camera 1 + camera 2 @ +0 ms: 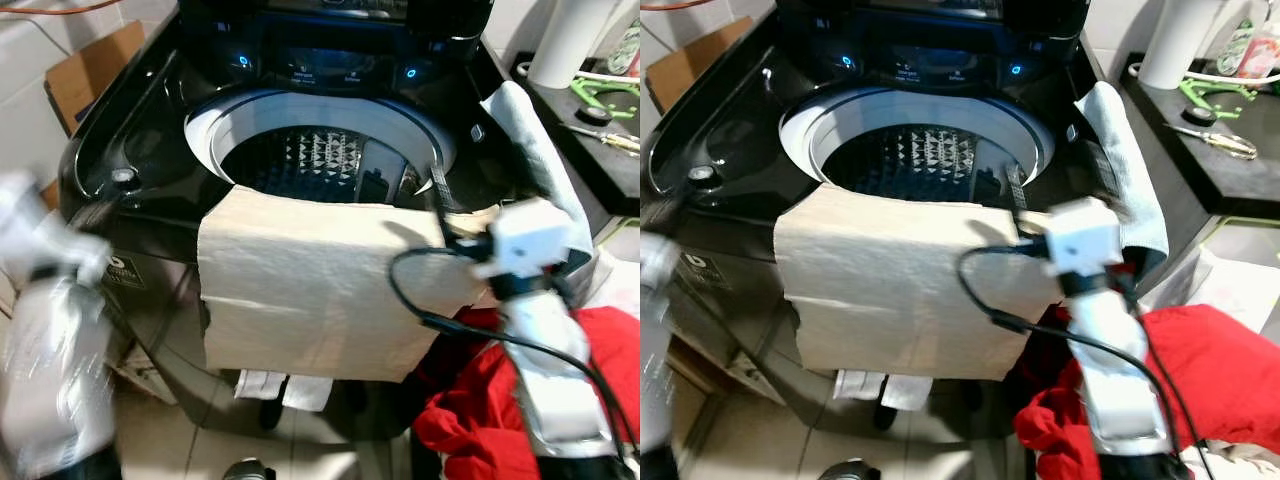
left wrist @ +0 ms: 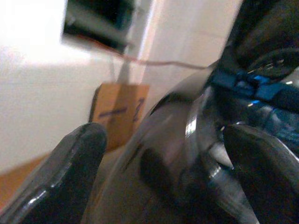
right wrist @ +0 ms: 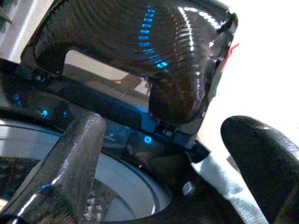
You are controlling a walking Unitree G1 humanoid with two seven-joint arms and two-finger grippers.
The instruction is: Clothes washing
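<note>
Washing machine (image 1: 130, 150), lid raised, beige cloth (image 1: 310, 290) over its front.

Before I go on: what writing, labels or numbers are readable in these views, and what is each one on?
Washing machine control panel: small white words under the blue lights, too blurred to read.
Sticker on the machine's front: white print, blurred, unreadable.
Cardboard box: a dark dash and a mark like "Z", too blurred to be sure.
Bottle label on the counter: too small to read.
</note>
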